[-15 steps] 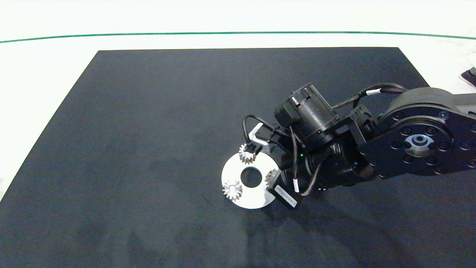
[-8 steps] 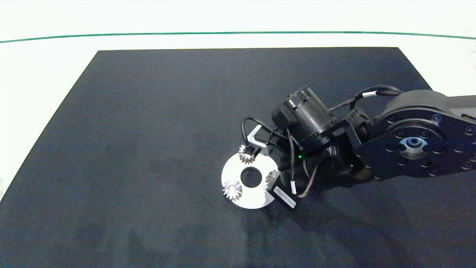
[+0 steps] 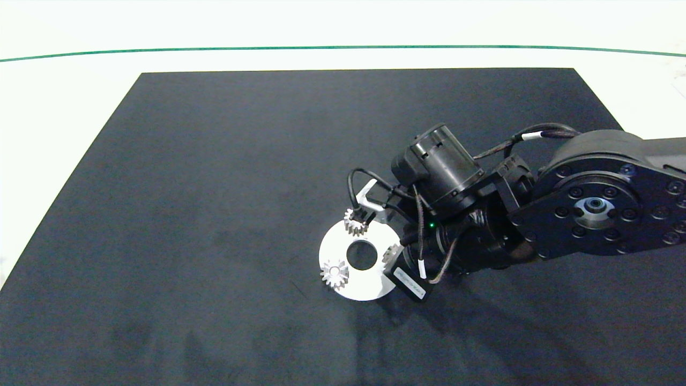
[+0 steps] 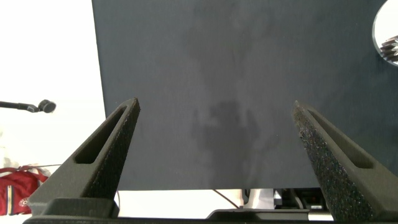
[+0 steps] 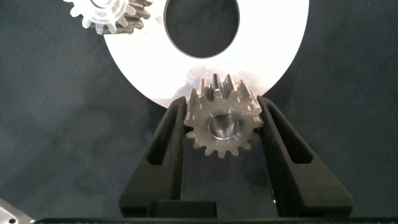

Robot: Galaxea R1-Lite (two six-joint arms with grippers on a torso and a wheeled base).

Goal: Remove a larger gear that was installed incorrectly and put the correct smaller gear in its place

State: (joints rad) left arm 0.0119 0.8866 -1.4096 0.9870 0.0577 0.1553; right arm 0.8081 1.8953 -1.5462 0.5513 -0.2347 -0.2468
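My right gripper (image 5: 221,107) is shut on the smaller gear (image 5: 221,124), a silver gear with blunt teeth and a shiny centre. The gear sits at the near rim of the white ring-shaped disc (image 5: 273,37), with one finger against each side of it. In the head view the same gripper (image 3: 395,256) hides most of this gear (image 3: 392,250) at the disc's (image 3: 364,287) right edge. The larger gear is out of view. My left gripper (image 4: 216,104) hangs open over the mat's edge, holding nothing.
Two more small gears stand on the disc, one at its far side (image 3: 355,221) and one at its lower left (image 3: 334,274). The lower-left gear (image 5: 109,15) also shows in the right wrist view. A black mat (image 3: 214,214) covers the white table.
The right arm barely moved over the last second. The gripper stays closed on the gear at the disc's edge. The other gears have not moved.
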